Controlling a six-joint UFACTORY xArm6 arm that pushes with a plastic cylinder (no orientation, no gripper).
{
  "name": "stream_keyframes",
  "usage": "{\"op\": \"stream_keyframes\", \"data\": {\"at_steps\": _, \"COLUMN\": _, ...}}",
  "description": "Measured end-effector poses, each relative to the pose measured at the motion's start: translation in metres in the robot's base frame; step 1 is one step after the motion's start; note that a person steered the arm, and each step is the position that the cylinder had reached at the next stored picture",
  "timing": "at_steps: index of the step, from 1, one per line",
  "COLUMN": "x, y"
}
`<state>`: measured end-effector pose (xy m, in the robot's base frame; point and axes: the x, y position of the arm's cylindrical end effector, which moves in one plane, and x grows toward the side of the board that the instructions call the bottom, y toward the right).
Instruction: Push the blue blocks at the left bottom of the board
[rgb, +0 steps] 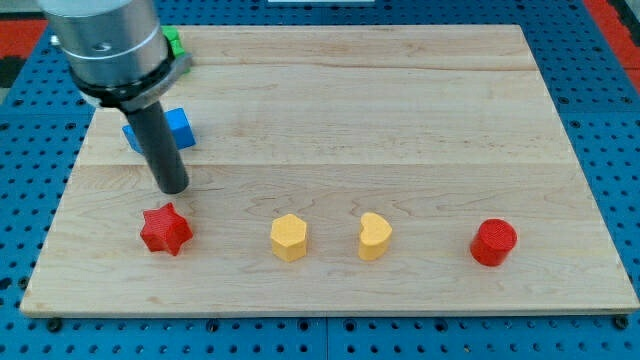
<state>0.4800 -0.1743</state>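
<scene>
Board (400, 130): I am seeing a pale wooden board lying on a blue pegboard (620, 120).
Arm: my rod is coming down from the view's top left, its metal housing (105, 45) covering that corner of the board.
My tip (174, 188): it is sitting on the board just below the blue block and just above the red star; I cannot tell whether it is touching either. There is no gripper here, only the rod, so it is holding nothing.
Blue block (180, 127): it is lying at the view's left, in the upper half, partly hidden behind the rod; I cannot make out its shape.
Red star (165, 230): it is sitting at the lower left.
Red cylinder (493, 242): lower right.
Yellow hexagon (288, 238): right of the star.
Yellow heart (375, 236): between hexagon and cylinder.
Green block (173, 41): only a sliver is showing beside the housing.
</scene>
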Motion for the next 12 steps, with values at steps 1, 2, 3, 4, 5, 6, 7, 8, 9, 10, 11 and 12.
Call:
{"op": "stream_keyframes", "data": {"at_steps": 1, "x": 0.021, "y": -0.005}}
{"op": "stream_keyframes", "data": {"at_steps": 2, "x": 0.014, "y": 0.017}}
{"op": "stream_keyframes", "data": {"at_steps": 3, "x": -0.030, "y": 0.013}}
{"op": "stream_keyframes", "data": {"at_steps": 4, "x": -0.041, "y": 0.053}}
{"op": "stream_keyframes", "data": {"at_steps": 5, "x": -0.076, "y": 0.071}}
{"op": "stream_keyframes", "data": {"at_steps": 6, "x": -0.104, "y": 0.009}}
{"op": "stream_keyframes", "data": {"at_steps": 7, "x": -0.132, "y": -0.021}}
{"op": "stream_keyframes", "data": {"at_steps": 8, "x": -0.105, "y": -0.037}}
{"op": "stream_keyframes", "data": {"at_steps": 9, "x": -0.057, "y": -0.038}}
{"op": "stream_keyframes", "data": {"at_steps": 10, "x": -0.030, "y": -0.041}}
{"op": "stream_keyframes", "data": {"at_steps": 11, "x": -0.012, "y": -0.039}}
{"op": "stream_keyframes", "data": {"at_steps": 12, "x": -0.008, "y": -0.035}}
